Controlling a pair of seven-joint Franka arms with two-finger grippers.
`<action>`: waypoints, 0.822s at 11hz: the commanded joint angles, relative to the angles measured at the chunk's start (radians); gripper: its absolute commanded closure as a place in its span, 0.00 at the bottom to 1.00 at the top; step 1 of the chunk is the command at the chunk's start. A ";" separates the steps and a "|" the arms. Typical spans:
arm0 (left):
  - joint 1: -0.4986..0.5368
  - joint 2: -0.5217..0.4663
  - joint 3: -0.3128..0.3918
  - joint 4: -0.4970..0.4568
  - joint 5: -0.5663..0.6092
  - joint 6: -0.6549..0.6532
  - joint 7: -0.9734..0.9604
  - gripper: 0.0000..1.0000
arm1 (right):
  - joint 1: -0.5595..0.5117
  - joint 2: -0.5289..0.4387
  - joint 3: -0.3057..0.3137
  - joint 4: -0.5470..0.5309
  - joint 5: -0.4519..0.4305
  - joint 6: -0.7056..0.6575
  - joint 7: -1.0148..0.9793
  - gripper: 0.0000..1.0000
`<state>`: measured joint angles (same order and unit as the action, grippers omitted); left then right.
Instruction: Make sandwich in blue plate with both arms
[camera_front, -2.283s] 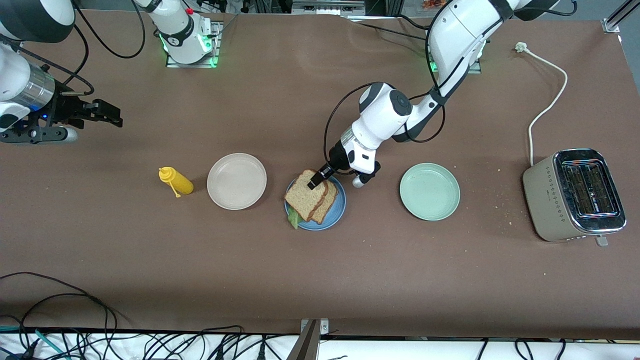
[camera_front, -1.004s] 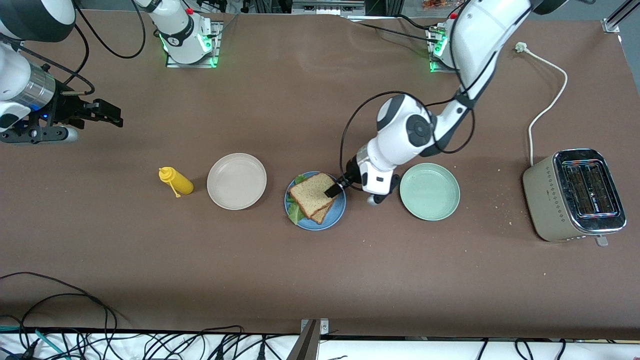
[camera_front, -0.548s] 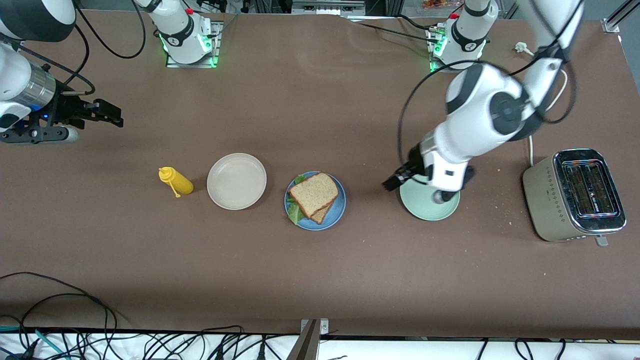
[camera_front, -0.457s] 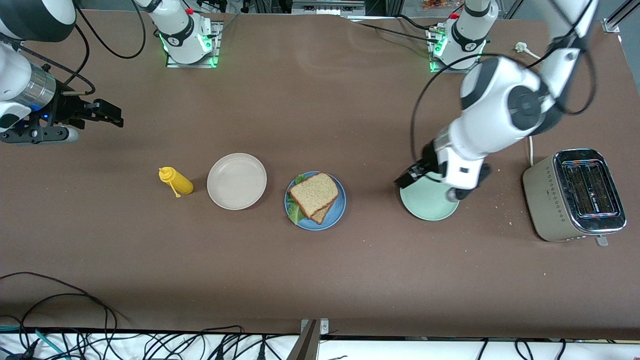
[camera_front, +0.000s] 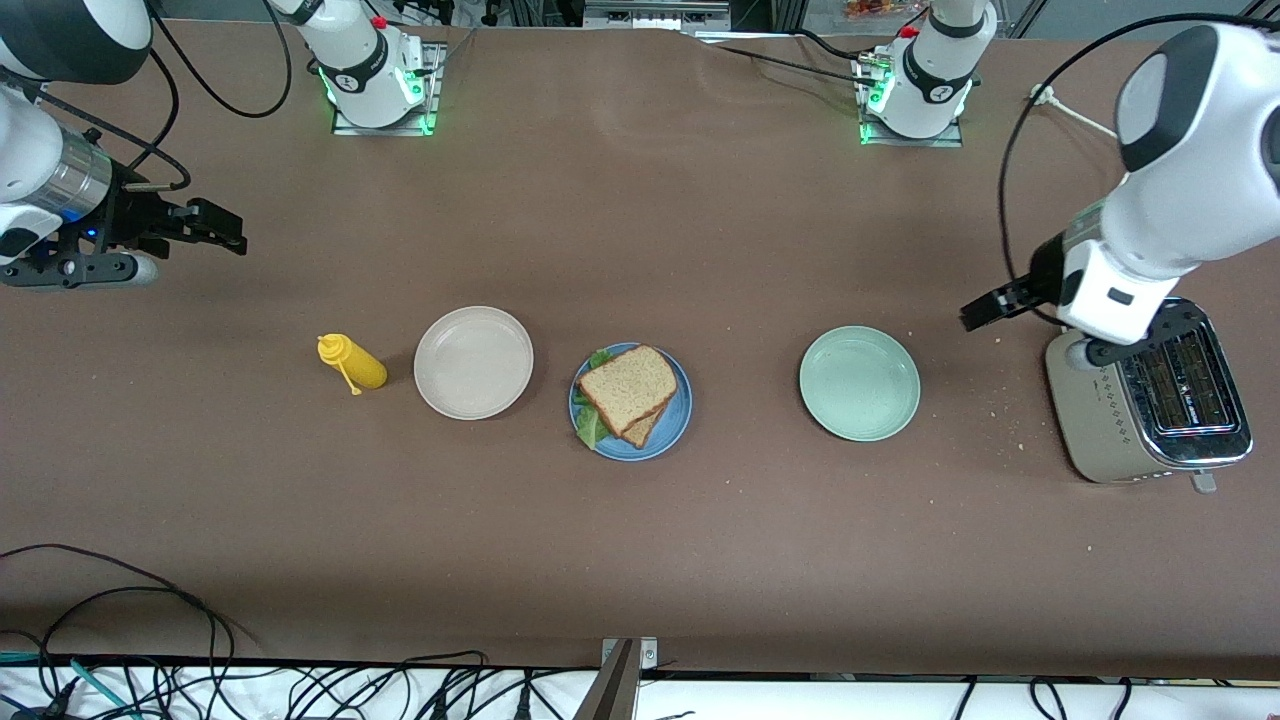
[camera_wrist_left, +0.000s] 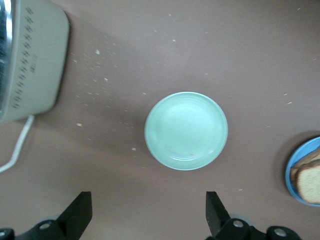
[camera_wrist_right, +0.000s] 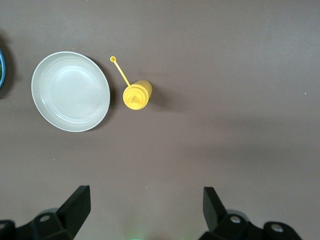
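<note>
The sandwich (camera_front: 628, 391), two brown speckled toast slices with green lettuce sticking out between them, lies on the blue plate (camera_front: 677, 415) at mid-table. Its edge and the plate (camera_wrist_left: 289, 170) also show in the left wrist view. My left gripper (camera_front: 985, 308) is open and empty, up in the air beside the toaster (camera_front: 1150, 390); in its own view it (camera_wrist_left: 148, 215) hangs over bare table next to the pale green plate (camera_wrist_left: 186, 130). My right gripper (camera_front: 212, 228) is open and empty, waiting at the right arm's end of the table; its own view shows it (camera_wrist_right: 145, 212) over bare table.
A beige plate (camera_front: 473, 361) and a yellow mustard bottle (camera_front: 352, 362) lie beside the blue plate toward the right arm's end. A pale green plate (camera_front: 859, 383) lies toward the left arm's end. The toaster's white cord (camera_front: 1090, 215) runs toward the bases. Crumbs lie near the toaster.
My left gripper let go of the top slice on the blue plate and rose away over the pale green plate to beside the toaster. The right arm has not moved.
</note>
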<state>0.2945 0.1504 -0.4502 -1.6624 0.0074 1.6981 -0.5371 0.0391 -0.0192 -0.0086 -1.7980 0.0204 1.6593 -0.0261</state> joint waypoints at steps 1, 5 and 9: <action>0.122 -0.008 -0.015 0.003 0.022 -0.043 0.285 0.00 | -0.010 0.007 0.009 0.022 -0.007 -0.021 -0.002 0.00; 0.138 -0.026 -0.015 -0.017 0.023 -0.043 0.298 0.00 | -0.010 0.007 0.009 0.022 -0.007 -0.021 -0.002 0.00; 0.141 -0.026 -0.012 -0.017 0.022 -0.043 0.298 0.00 | -0.012 0.009 0.009 0.023 -0.005 -0.021 -0.002 0.00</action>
<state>0.4302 0.1489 -0.4634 -1.6654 0.0184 1.6661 -0.2557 0.0389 -0.0190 -0.0085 -1.7979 0.0204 1.6591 -0.0260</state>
